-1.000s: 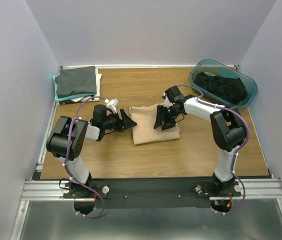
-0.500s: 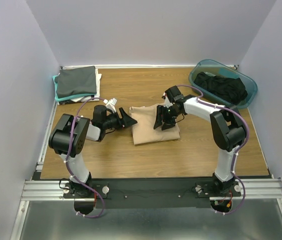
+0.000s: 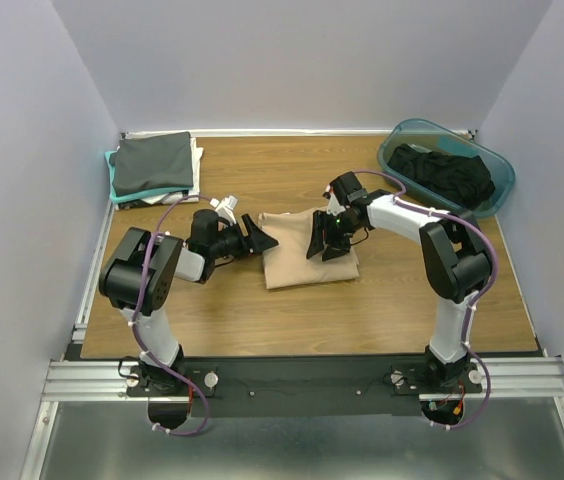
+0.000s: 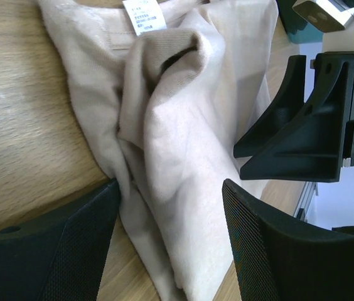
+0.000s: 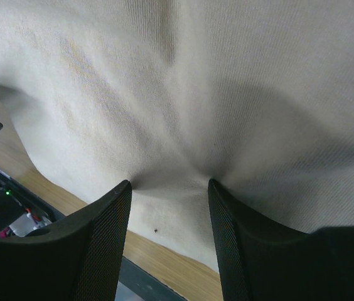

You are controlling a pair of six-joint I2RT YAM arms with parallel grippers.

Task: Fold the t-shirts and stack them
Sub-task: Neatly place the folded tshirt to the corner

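Note:
A tan t-shirt (image 3: 307,262) lies partly folded and rumpled at mid table. It fills the left wrist view (image 4: 177,125), its neck label at the top, and the right wrist view (image 5: 183,81). My left gripper (image 3: 259,238) is open at the shirt's left edge, and its jaws straddle a cloth fold (image 4: 171,244). My right gripper (image 3: 326,241) is open, and its fingertips (image 5: 111,207) press down into the shirt's right part, puckering the cloth between them. A folded stack with a dark grey shirt (image 3: 152,163) on top sits at the back left. Black shirts (image 3: 442,172) lie in the tub.
A teal plastic tub (image 3: 497,185) stands at the back right corner. The folded stack shows teal and white layers under the grey. The right gripper's black finger (image 4: 302,132) shows in the left wrist view, over the shirt's far side. The table's edge rails run along both sides.
My left gripper has moved right, closing in on the tan shirt's left edge. The right arm and the shirt have not visibly moved.

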